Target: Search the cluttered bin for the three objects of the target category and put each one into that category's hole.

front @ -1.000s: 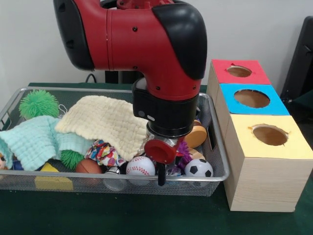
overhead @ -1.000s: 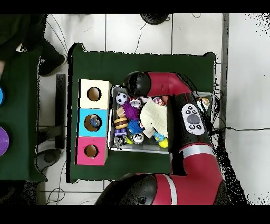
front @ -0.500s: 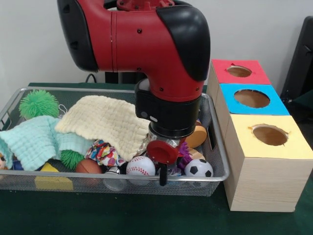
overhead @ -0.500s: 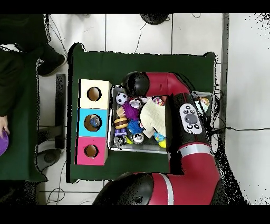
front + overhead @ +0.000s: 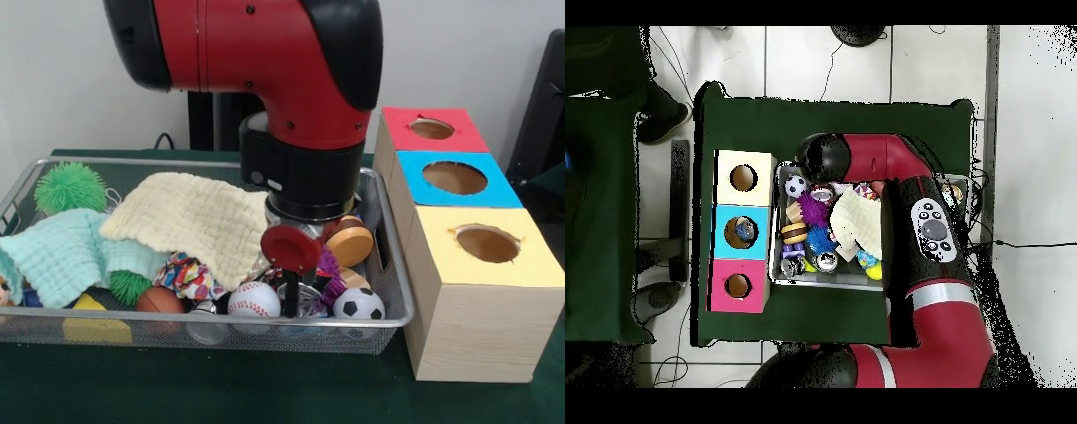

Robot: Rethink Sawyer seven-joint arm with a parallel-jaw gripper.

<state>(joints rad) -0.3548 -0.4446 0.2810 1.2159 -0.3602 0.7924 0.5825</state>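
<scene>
The bin (image 5: 115, 162) is a silver wire mesh tray full of toys and cloths; it also shows in the overhead view (image 5: 774, 232). My gripper (image 5: 290, 305), with a red disc on its front, hangs low over the bin's right part, just right of a baseball (image 5: 253, 300) and left of a soccer ball (image 5: 358, 305). The overhead view hides it under the arm. Three boxes with round holes stand right of the bin: red (image 5: 433, 131), blue (image 5: 455, 178) and yellow (image 5: 487, 245). A small ball lies in the blue box's hole (image 5: 745, 232).
A cream cloth (image 5: 190, 221) and a mint cloth (image 5: 66, 252) cover the bin's left and middle. There are green spiky balls (image 5: 69, 186), a brown ball (image 5: 161, 300), a yellow block (image 5: 95, 329), a tan disc toy (image 5: 351, 243) and a purple toy (image 5: 328, 265).
The arm has risen and the gripper has lifted a little above the balls. The toys have not moved. The person at the overhead view's left edge has drawn back.
</scene>
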